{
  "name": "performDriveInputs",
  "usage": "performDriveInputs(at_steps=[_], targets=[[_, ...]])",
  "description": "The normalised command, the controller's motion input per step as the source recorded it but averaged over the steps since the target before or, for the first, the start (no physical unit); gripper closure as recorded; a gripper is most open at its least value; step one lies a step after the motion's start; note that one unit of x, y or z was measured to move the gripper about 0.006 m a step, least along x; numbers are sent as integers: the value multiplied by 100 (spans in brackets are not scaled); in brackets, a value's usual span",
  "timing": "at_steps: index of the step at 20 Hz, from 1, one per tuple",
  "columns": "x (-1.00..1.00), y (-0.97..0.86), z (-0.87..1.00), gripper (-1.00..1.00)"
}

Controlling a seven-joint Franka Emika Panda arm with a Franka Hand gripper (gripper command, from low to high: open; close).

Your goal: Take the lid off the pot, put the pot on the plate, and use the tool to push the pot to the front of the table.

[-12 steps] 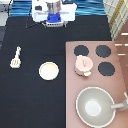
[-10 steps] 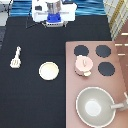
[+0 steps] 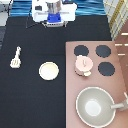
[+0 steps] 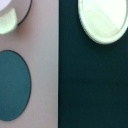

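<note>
The end effector (image 3: 54, 21) hangs at the twelve o'clock edge of the exterior view, over the black table (image 3: 30, 100), well apart from every task object and touching none of them; it is open. The pot (image 3: 83, 65) sits on the pinkish-brown stove panel (image 3: 120, 65) at about three o'clock from the scene's centre, with the lid (image 3: 82, 62) on top of it, its small knob showing. Three black burners (image 3: 103, 50) lie around the pot. The cream plate (image 3: 49, 70) rests bare on the table near the centre, at nine o'clock from the pot, and it shows in the wrist view too (image 4: 105, 20). The tool (image 3: 16, 57) lies far out at nine o'clock from the plate. The large grey sink (image 3: 95, 106) sits at five o'clock.
</note>
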Motion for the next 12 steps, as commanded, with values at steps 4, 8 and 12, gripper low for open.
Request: performDriveInputs(at_steps=[4, 8, 12], targets=[[75, 70, 61, -100], [90, 60, 41, -100], [94, 55, 33, -100]])
